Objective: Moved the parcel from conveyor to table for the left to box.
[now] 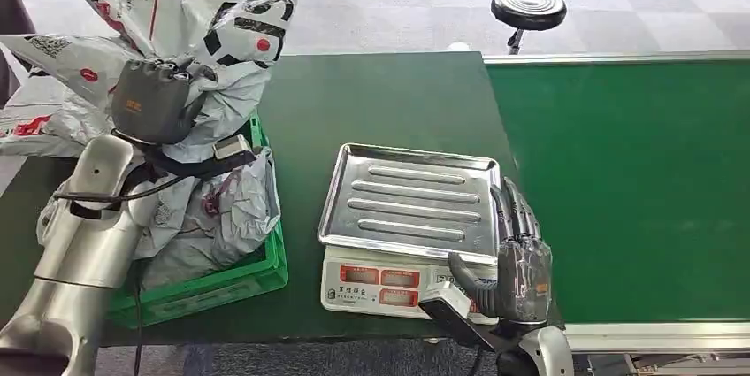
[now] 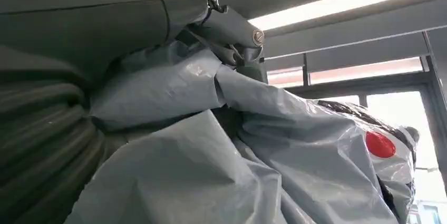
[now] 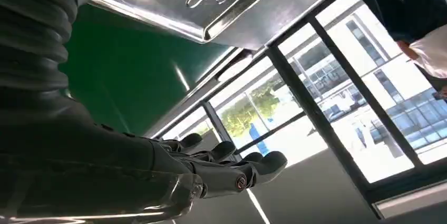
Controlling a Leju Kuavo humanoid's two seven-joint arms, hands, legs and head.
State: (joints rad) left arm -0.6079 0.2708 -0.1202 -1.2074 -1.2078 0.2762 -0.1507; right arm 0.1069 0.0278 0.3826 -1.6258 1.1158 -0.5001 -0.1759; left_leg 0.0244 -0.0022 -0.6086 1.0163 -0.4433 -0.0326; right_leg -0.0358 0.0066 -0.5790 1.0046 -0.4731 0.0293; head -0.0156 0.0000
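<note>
Your conveyor (image 1: 637, 190) at three o'clock carries nothing; the grey parcel (image 1: 225, 84) sits at ten o'clock over the green crate (image 1: 221, 283), left hand (image 1: 155, 97) clutching it. Boxing step: next, release. Right hand (image 1: 522, 257) rests fingers straight, holding nothing, beside the scale tray (image 1: 411, 203).

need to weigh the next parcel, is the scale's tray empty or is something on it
Empty. The head view shows the metal tray on the scale bare, its ridges all visible; the right hand is beside it with nothing in its fingers.
</note>
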